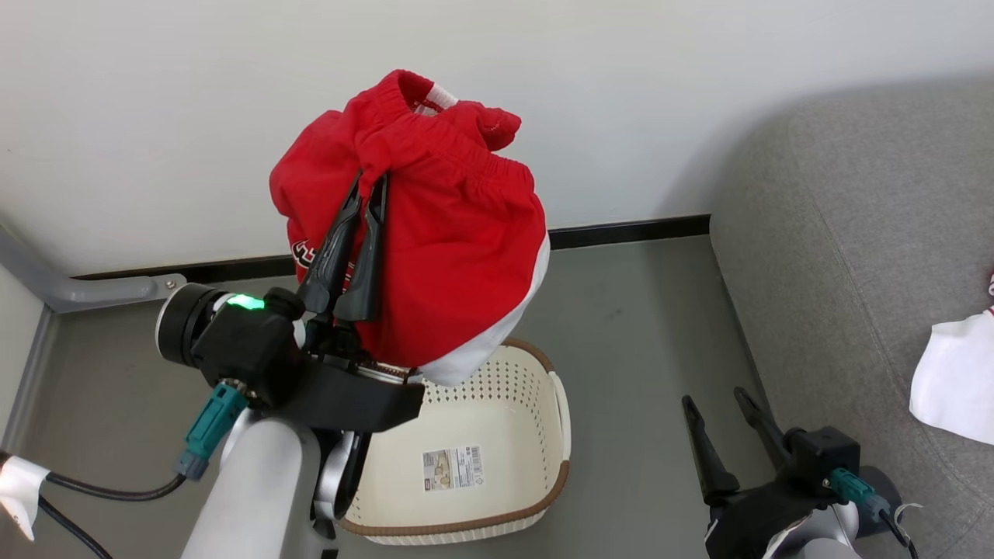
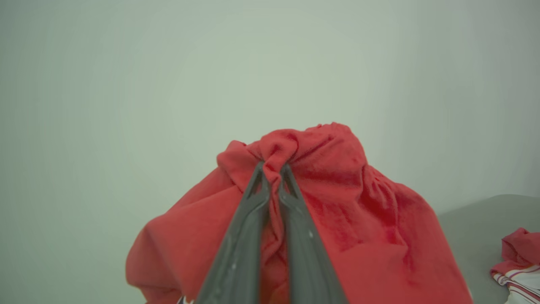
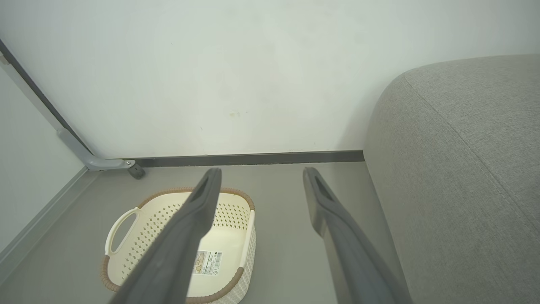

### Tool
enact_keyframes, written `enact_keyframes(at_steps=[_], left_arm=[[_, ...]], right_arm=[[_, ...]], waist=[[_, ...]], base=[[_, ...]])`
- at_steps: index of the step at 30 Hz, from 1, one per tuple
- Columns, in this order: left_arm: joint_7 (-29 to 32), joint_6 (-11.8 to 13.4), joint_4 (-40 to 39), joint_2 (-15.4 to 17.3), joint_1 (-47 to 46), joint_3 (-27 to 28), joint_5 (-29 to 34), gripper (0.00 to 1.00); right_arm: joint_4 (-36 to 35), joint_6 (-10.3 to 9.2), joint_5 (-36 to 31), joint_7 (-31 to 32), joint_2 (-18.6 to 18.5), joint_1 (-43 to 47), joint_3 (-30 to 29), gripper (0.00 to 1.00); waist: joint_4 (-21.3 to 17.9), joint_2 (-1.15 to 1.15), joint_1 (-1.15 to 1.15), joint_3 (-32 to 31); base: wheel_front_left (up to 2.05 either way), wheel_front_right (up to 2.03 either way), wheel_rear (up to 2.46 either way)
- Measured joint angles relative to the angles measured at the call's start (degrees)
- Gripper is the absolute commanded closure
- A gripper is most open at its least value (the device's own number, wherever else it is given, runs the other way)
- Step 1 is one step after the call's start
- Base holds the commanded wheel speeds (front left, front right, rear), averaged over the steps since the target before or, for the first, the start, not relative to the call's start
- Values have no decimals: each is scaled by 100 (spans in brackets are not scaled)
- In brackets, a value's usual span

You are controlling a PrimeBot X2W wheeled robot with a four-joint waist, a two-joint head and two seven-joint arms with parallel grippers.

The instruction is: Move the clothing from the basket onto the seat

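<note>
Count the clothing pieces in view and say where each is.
2. One red piece hangs from the left pincer above the basket; a red-and-white one lies on the sofa. Folds may hide more.

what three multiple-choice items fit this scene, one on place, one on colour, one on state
1. Where is the red garment relative to the basket? A inside it; B held up out of it; C on the floor beside it.
2. What colour is the basket's rim? A blue; B brown; C black.
3. How is the right tool? A shut on cloth; B shut empty; C open.
Answers: B, the left tool grips it aloft; B, a woven brown band; C, its fingers stand apart.
</note>
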Motion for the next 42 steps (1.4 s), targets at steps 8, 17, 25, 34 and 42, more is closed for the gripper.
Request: enact_keyframes(at_steps=[8,17,25,34,42], left_arm=[[272,48,-409,13,212,-116,7,100],[510,82,-644,29,268,-167,5,100],[687,107,-708,27,268,-176,5,100],[791,132,-734,27,265,-179,-3,100],[882,146,-709,24,257,-207,-3,100]], right_arm=[[-8,2,0,0,18,57,30,0],[-69,54,-1,1,35,53,54,0],[-368,192,-57,0,55,-102,160,0],[-1012,424,-167,0,123,-360,449,0],[-1673,617,-207,-1,166,-600,847,0]], waist=[[6,0,0,-53],[-17,0,0,-17],[-46,0,0,27],[-88,0,0,72],[-121,0,0,110]], base=[[0,0,0],[0,0,0],[0,0,0],[0,0,0],[0,0,0]])
